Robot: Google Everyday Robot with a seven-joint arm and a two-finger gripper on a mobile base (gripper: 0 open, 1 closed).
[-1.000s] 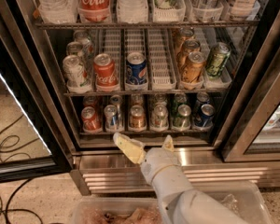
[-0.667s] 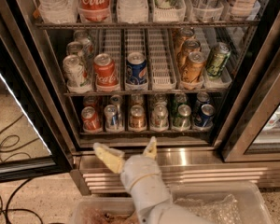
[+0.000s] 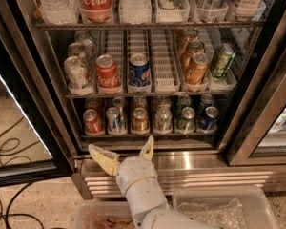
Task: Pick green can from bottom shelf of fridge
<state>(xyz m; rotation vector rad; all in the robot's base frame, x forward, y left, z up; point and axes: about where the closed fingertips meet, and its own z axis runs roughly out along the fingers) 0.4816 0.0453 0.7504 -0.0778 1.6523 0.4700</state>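
Note:
The fridge [image 3: 62, 128] stands open before me. Its bottom shelf [image 3: 148, 134] is a dark wire rack with six cans in front. The green can [image 3: 185, 119] is fifth from the left, between a silver can [image 3: 162, 119] and a blue can [image 3: 209, 118]. My gripper [image 3: 125, 154] is below the shelf, in front of the steel base, left of the green can. Its two yellowish fingers [image 3: 103, 159] are spread wide and hold nothing.
A red can [image 3: 92, 121], a silver-blue can [image 3: 113, 119] and an orange can [image 3: 139, 119] fill the shelf's left lanes. The middle shelf has white lane trays with cans, including an olive-green can [image 3: 221, 61]. A clear bin [image 3: 219, 209] lies on the floor. Cables [image 3: 5, 151] lie at the left.
My gripper has shifted left. Its fingers are still spread wide. The cans have not moved.

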